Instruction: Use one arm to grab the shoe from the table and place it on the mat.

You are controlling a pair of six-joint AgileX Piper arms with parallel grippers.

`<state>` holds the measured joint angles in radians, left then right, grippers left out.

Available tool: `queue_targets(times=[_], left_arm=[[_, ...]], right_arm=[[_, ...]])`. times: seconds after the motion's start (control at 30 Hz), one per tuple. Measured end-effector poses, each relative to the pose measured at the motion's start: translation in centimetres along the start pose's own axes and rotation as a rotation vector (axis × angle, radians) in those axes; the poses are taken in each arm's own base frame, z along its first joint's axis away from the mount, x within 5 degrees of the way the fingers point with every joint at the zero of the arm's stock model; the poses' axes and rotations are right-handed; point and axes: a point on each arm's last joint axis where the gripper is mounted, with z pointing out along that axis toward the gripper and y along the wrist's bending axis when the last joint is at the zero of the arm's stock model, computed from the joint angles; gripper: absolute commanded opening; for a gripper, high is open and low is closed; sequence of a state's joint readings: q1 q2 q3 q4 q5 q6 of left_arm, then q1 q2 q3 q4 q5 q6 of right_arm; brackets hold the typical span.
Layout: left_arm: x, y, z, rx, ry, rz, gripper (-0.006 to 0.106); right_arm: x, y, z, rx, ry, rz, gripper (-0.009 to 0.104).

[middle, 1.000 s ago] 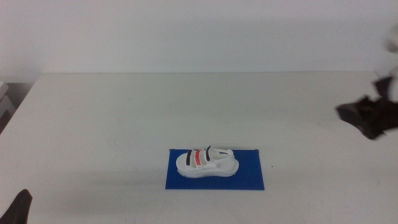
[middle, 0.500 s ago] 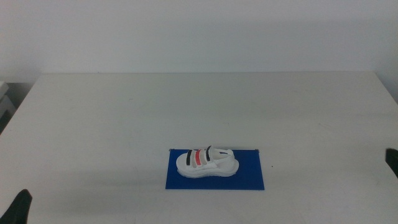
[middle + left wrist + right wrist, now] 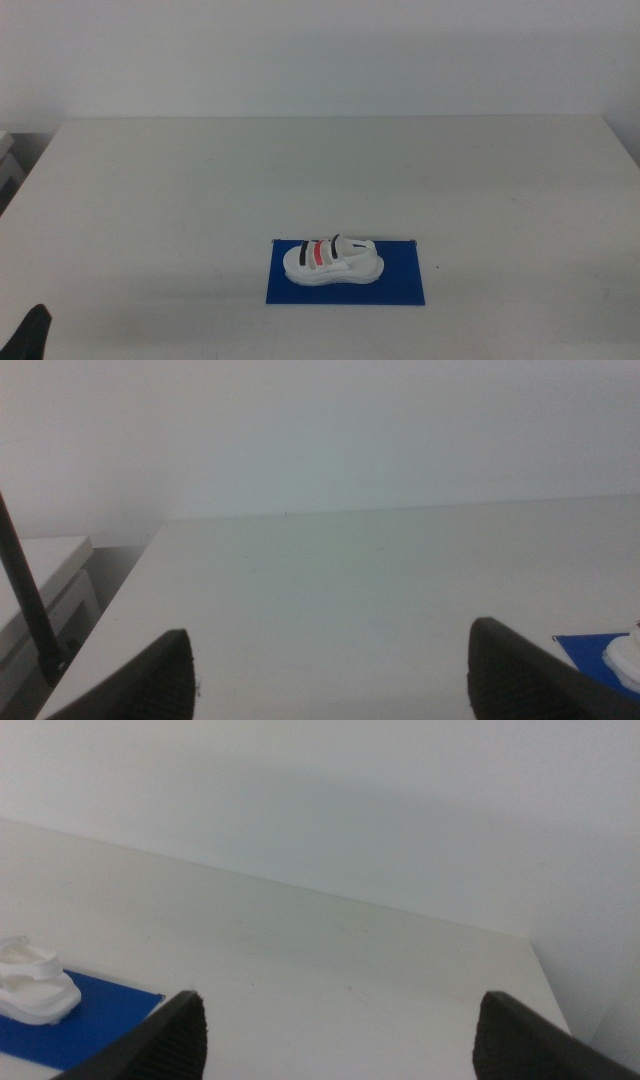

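The white shoe [image 3: 332, 261] with black and red stripes lies on its sole on the dark blue mat [image 3: 400, 283], near the front middle of the white table [image 3: 300, 170]. The left gripper [image 3: 32, 337] shows only as a dark tip at the front left corner of the middle view. In its wrist view [image 3: 330, 675] its jaws stand wide apart and empty, with the mat's corner [image 3: 590, 655] at the edge. The right arm is out of the middle view. In its wrist view the right gripper [image 3: 340, 1040] is open and empty, with shoe [image 3: 35, 985] and mat [image 3: 90, 1025] off to one side.
A white cabinet or box [image 3: 45, 585] stands beyond the table's left edge. A white wall rises behind the table.
The right arm has drawn back to the right and left the middle view. The shoe and mat have not moved. The left gripper stays at the front left corner.
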<state>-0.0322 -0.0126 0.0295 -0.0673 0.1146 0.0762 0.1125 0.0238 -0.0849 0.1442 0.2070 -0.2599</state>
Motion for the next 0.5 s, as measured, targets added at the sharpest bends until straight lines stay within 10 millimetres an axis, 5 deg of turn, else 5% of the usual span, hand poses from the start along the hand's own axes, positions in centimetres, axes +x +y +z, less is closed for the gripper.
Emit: queue_targets(times=[0.5], left_arm=[[0.0, 0.0, 0.0, 0.000, 0.000, 0.000, 0.094]], right_arm=[[3.5, 0.4, 0.4, -0.009, 0.075, 0.000, 0.092]])
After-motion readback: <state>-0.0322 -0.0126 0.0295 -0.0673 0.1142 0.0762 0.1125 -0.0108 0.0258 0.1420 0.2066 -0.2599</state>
